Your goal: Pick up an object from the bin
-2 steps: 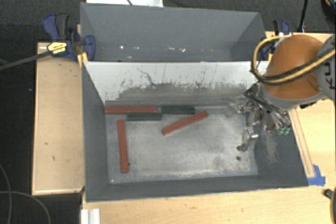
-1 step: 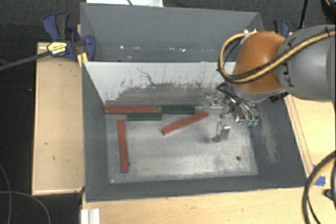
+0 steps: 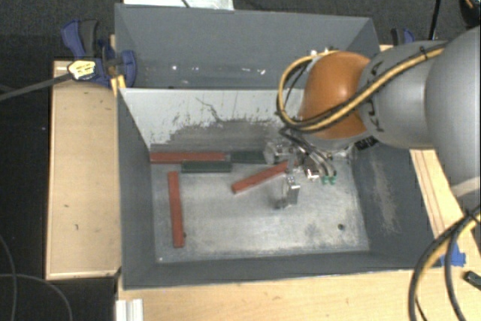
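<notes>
Hovering at the right end of the slanted reddish-brown stick [image 3: 255,181], gripper [image 3: 291,188] probably sits there to grab that end; how wide it stands, cannot tell.

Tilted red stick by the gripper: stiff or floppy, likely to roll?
The stick lies dead straight, so it is probably stiff. It looks flat-sided, so unlikely to roll. Long and thin; held near one end it may swing.
</notes>
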`<state>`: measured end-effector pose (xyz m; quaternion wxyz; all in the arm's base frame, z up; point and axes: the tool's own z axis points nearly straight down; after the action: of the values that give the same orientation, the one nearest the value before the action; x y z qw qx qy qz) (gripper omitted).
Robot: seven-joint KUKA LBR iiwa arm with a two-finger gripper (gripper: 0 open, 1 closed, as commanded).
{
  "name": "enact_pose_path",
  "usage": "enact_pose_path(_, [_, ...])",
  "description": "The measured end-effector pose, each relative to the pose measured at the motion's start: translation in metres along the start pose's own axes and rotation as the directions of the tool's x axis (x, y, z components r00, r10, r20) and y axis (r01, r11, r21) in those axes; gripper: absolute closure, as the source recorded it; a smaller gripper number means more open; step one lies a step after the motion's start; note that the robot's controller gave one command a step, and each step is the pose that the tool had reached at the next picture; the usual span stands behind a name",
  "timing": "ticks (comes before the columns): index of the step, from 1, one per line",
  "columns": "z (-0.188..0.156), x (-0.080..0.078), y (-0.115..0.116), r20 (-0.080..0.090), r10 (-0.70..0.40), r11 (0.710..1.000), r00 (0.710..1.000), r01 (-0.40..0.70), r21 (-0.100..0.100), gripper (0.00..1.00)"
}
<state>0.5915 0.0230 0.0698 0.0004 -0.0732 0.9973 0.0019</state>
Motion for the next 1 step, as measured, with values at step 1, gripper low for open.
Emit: enact_pose_path(1, [-0.0039, -0.002, -0.0042, 0.008, 0.001, 1.0, 1.0, -0.001, 0.004, 1.0])
